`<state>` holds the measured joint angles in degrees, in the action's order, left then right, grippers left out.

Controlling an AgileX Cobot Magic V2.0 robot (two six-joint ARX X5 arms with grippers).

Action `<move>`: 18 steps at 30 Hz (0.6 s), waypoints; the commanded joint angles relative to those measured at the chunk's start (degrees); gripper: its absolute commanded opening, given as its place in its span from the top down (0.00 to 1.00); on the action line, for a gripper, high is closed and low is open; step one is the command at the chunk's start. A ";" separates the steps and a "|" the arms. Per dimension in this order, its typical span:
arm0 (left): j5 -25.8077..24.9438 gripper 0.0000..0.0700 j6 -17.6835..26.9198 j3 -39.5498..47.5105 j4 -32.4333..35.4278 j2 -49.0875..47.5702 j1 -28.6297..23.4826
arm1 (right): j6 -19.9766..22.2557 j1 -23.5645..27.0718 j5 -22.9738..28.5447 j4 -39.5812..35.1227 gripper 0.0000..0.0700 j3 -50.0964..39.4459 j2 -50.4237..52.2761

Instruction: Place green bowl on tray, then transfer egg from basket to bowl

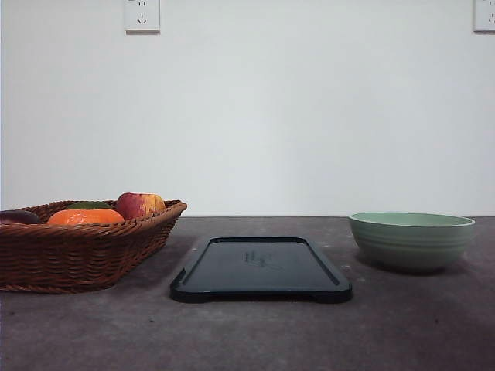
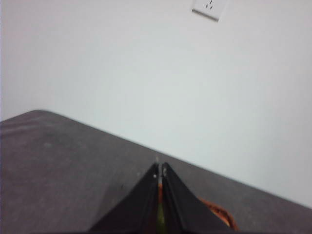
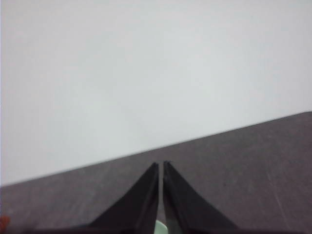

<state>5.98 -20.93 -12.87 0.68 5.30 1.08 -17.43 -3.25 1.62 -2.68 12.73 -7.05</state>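
Note:
The pale green bowl (image 1: 411, 239) stands on the dark table at the right, apart from the tray. The flat navy-black tray (image 1: 261, 269) lies bare in the middle. At the left sits the brown wicker basket (image 1: 77, 247) holding fruit; the egg is hidden from view. In the left wrist view my left gripper (image 2: 160, 170) is shut with nothing held, and a bit of the basket rim (image 2: 219, 212) shows beside its fingers. My right gripper (image 3: 160, 165) is also shut and holds nothing; a sliver of the green bowl (image 3: 161, 227) shows under its fingers.
In the basket lie a red apple (image 1: 140, 205), an orange fruit (image 1: 85, 217), a green item (image 1: 87, 205) and a dark one (image 1: 18, 217). A white wall with two sockets (image 1: 142, 15) rises behind the table. Bare tabletop (image 1: 247, 332) runs along the front.

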 commanded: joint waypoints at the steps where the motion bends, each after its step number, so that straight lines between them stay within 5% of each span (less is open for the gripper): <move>1: 0.16 1.00 0.97 -3.11 -2.66 2.10 0.00 | 2.76 0.04 -0.12 1.89 0.99 2.90 -2.55; 18: -9.67 1.00 8.56 -24.37 -21.75 27.94 0.07 | 7.77 0.04 -12.25 17.37 0.99 21.84 -30.58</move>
<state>-3.23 -13.90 -35.71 -20.94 32.20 1.10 -11.05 -3.25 -10.12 14.52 33.40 -36.26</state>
